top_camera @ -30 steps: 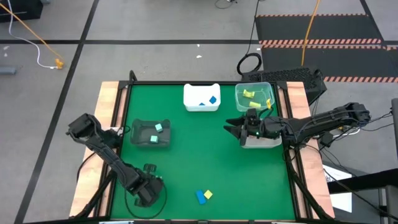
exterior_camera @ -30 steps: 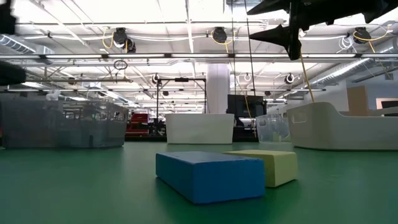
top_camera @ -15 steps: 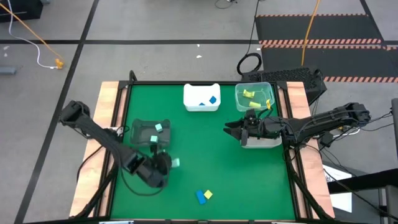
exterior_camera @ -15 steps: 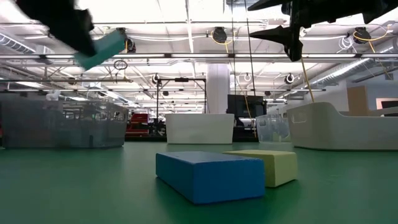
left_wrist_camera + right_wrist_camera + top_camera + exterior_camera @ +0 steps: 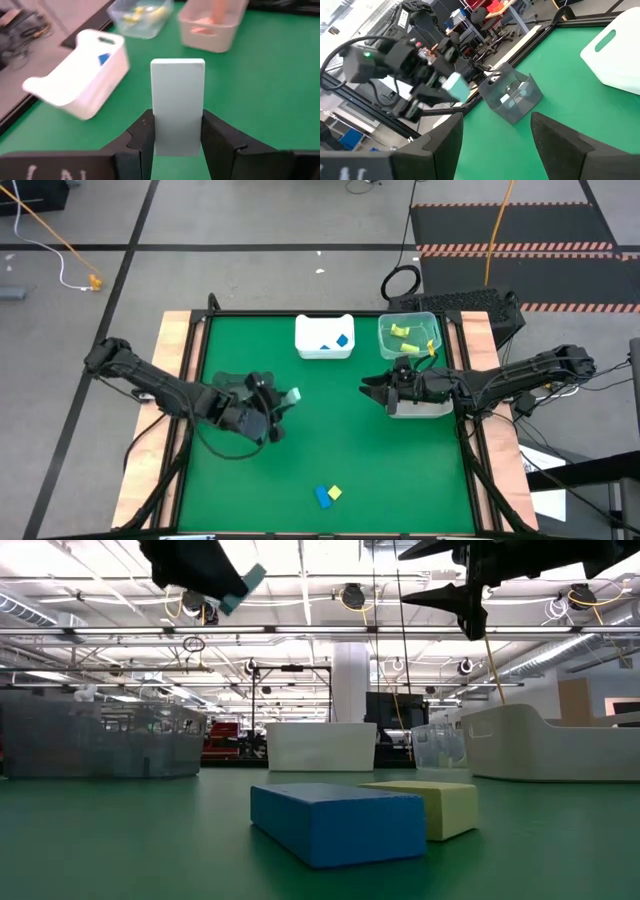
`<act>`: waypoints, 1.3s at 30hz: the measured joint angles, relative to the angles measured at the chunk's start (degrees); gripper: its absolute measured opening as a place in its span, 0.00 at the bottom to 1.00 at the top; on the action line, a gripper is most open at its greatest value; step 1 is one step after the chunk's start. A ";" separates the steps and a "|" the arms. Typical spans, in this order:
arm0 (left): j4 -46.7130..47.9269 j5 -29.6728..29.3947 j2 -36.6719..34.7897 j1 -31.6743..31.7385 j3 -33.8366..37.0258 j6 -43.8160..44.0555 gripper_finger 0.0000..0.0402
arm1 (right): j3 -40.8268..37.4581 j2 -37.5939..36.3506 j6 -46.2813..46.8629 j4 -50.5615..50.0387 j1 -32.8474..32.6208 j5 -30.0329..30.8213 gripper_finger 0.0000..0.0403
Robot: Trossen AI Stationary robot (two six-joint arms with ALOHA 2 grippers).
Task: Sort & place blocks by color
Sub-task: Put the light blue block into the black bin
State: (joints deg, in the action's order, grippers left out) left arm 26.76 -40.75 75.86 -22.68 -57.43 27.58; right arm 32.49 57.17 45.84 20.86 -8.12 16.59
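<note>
**A:** Blocks, then — where are they?

**B:** One mint green bar block (image 5: 177, 105) is held in the air. The left gripper (image 5: 281, 402) is clamped on its lower end, a dark finger (image 5: 145, 140) on each long side, so the bar sticks out past the fingertips. Seen from above, it hangs over the green table (image 5: 330, 440), just beside the dark bin (image 5: 232, 387) on the left side.

**A:** And the rest?

**B:** A blue block (image 5: 323, 497) and a yellow block (image 5: 334, 492) lie touching each other on the mat near the front edge. In the low view the blue one (image 5: 338, 822) is a flat bar in front, with the yellow one (image 5: 432, 806) tucked behind it to the right. A white bin (image 5: 324, 337) at the back holds blue pieces. The clear bin (image 5: 408, 335) next to it holds yellow ones.

**A:** What is the right arm doing?

**B:** The right gripper (image 5: 372, 388) hovers above the table on the right side, beside a pale bin (image 5: 420, 408) mostly hidden under the arm. Its fingers stand apart with nothing between them. Through its wrist camera you look across the mat to the left arm carrying the mint bar (image 5: 456, 86), with the dark bin (image 5: 512, 98) below it.

**A:** Anything in that pale bin?

**B:** From the left wrist view, a pinkish bin (image 5: 212, 25) far across the table shows tan-pink pieces inside. Their shapes are too blurred to tell.
</note>
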 joint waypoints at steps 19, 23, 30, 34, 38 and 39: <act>27.53 2.37 -2.92 16.28 -0.04 16.82 0.31 | 0.00 0.04 -0.28 -0.66 -0.02 0.05 0.55; 35.58 7.20 -3.38 18.33 -0.02 22.09 0.33 | 0.00 0.04 -0.42 -1.98 -0.02 0.07 0.55; 45.26 12.63 -3.06 19.02 0.04 29.04 0.36 | 0.00 0.04 -0.44 -3.03 -0.02 0.07 0.55; 45.60 14.39 -2.85 19.02 0.04 32.13 0.37 | 0.00 0.04 -0.23 -2.64 -0.02 -0.07 0.55; 45.61 17.00 -2.85 19.02 0.04 36.98 0.37 | 0.00 0.04 1.75 -2.68 -0.04 -0.30 0.55; 45.66 17.92 -2.85 19.02 0.04 38.31 0.37 | 0.00 0.04 1.80 -2.58 -0.09 -0.36 0.55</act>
State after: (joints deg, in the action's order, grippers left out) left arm 72.42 -22.84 73.01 -3.66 -57.39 65.89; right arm 32.49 57.21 47.64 18.28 -8.21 16.23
